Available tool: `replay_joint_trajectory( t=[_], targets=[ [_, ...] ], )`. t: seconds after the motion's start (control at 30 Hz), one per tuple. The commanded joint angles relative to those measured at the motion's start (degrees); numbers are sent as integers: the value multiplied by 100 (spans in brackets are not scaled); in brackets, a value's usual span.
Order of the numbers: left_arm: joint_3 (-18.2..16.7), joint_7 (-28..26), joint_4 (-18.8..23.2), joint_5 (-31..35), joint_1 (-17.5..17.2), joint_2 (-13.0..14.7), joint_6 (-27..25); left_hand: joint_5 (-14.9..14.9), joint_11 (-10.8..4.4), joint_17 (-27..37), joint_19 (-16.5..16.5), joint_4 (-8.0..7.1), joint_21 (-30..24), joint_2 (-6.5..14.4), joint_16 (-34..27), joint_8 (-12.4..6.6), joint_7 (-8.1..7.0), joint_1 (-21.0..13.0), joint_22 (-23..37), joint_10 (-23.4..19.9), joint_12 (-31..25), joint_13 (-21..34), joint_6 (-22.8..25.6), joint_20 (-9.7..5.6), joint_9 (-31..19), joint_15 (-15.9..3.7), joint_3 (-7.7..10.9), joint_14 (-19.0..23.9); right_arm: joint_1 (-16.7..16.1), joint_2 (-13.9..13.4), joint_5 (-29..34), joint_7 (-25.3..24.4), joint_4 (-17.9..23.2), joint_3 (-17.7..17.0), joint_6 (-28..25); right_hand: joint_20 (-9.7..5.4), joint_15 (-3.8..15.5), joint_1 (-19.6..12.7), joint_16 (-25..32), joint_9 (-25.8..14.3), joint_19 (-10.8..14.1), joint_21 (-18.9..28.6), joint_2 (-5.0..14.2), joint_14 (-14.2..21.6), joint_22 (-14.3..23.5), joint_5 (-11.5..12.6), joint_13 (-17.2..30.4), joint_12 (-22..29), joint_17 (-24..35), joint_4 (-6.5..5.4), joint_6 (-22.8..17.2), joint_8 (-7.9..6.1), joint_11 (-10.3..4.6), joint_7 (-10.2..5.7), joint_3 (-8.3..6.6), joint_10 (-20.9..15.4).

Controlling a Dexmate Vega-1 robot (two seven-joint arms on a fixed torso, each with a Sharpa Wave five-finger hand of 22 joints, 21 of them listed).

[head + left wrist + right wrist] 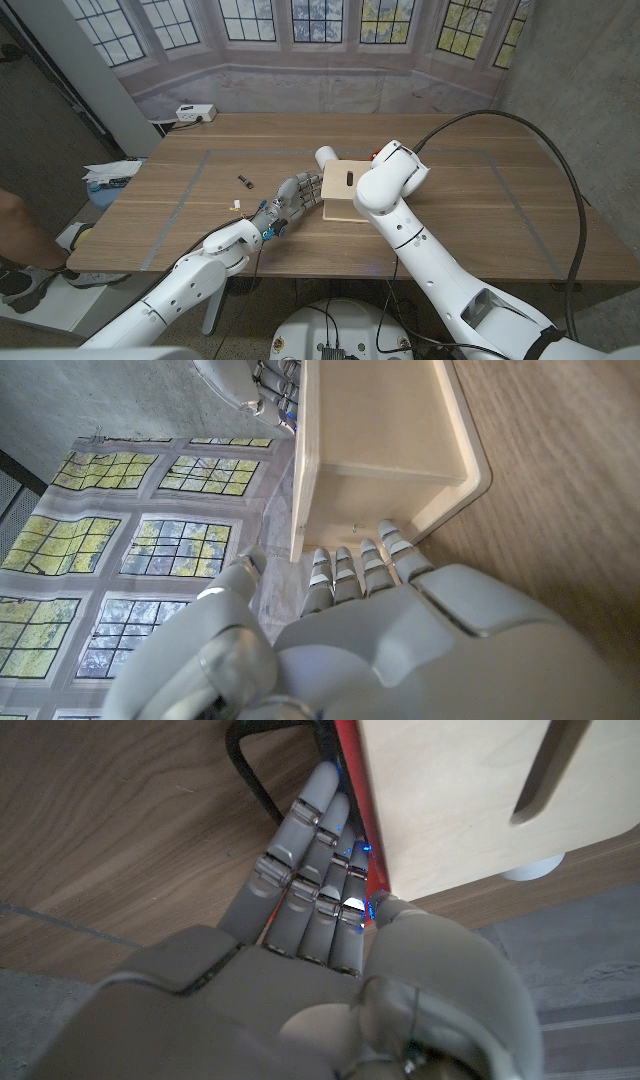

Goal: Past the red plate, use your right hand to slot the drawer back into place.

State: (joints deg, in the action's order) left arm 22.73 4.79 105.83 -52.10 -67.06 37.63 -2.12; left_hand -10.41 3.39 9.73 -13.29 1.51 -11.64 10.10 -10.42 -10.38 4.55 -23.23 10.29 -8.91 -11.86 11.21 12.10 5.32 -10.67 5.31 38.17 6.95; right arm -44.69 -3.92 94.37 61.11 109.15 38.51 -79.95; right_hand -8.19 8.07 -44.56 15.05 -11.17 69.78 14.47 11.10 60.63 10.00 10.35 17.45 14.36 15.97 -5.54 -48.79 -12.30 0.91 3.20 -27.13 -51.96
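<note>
Drawer position is what the coming move depends on: the pale wooden drawer unit [345,192] sits near the middle of the table [480,215], with a slot-shaped pull visible on its upper face, and it lies between the two hands. In the right wrist view the right hand [315,900] is seen alongside one wall of the wooden box [450,800], with its fingers [300,850] extended and held close together; nothing is gripped by them. A thin red edge [360,820], judged to be the red plate, is seen between those fingers and the box. In the head view that hand is hidden behind the right arm's wrist housing [390,180].

On the opposite side the left hand [292,203] is set against the box, with its fingers reaching toward the box's near wall. In the left wrist view its fingertips [350,560] are seen at the lower edge of the box's open cavity [385,430], straight and holding nothing; whether contact is made cannot be told.

The box's long axis is judged to run away from the robot. The right hand is already beside the box, so a sideways press toward the left hand is judged to be what is needed, with the left hand serving as a brace
</note>
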Motion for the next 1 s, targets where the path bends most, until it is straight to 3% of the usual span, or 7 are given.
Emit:
replay_joint_trajectory(
  t=[0.03, 0.57, 1.0],
  targets=[
    [66, -18, 11, 64, 16, -49, 56, -26, 36, 10, -34, 30, -18, 26, 7, -35, 18, -31, 5, -12, -2, -1, 23, 9, -2, 9, 15, 18, -50, -94, -330, -124, 223, 51, -3, -12, 2, 54, 8, -17, 40, 6, -14, 13, 25, -4, 29, -17, 14, -8, 28, 6, 10, 0, -40, 27],
    [70, -89, 60, 99, -38, -49, 110, -21, 5, 20, -40, 18, -20, 39, 1, -24, 3, -24, 6, 14, 8, -2, -11, 10, 1, 8, 4, 12, -61, -170, -545, -205, 338, 105, -3, 8, -21, 100, 21, -15, 47, -9, -34, 22, 25, -12, 45, -47, 41, 7, 44, 18, 4, 17, -66, 28],
    [62, -84, 54, 102, -60, -36, 148, -18, 121, 5, -26, 78, -14, 31, 5, -68, 87, -73, 5, -72, -26, -2, 113, 24, 2, 44, 7, 20, -96, -163, -698, -293, 348, 111, -3, -5, -19, 108, 0, -15, 36, -29, -51, -11, 25, -9, 57, -83, 39, 49, 83, 34, 8, 24, -108, 58]
  ],
)
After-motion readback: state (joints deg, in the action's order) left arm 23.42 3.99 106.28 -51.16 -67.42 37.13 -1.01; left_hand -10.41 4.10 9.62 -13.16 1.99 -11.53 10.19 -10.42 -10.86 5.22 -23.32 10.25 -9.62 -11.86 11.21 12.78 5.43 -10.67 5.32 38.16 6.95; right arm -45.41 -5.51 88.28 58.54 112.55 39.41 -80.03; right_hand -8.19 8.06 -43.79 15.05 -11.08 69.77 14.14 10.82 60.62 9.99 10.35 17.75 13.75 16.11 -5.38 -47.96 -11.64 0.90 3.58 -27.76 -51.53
